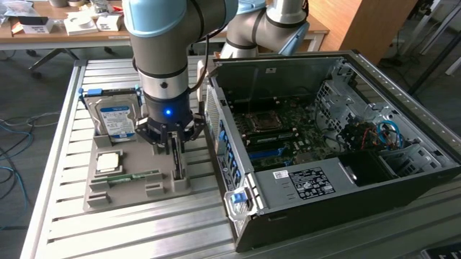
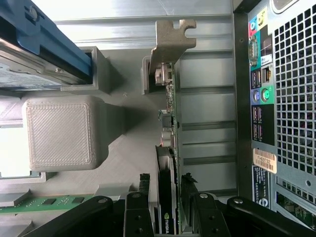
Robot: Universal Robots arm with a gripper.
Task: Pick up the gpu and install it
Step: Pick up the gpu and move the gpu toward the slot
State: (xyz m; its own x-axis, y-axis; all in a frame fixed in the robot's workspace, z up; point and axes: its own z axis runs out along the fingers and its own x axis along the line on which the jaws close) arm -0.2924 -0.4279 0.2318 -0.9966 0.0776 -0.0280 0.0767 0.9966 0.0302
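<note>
Gpu [image 2: 170, 123] stands edgewise between the gripper [image 2: 167, 197], jaws parted.

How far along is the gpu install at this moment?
Early stage; nothing looks done yet. The open gripper straddles the gpu, which stands on edge in the grey holder, not yet lifted. Lifting it and seating it in the computer case are both left.

A narrow lane holds the gpu [image 1: 176, 155] between the computer case [image 1: 229, 156] and upright hard drive [image 1: 116, 121], while the case's open side leaves the motherboard [image 1: 281, 129] reachable.
</note>
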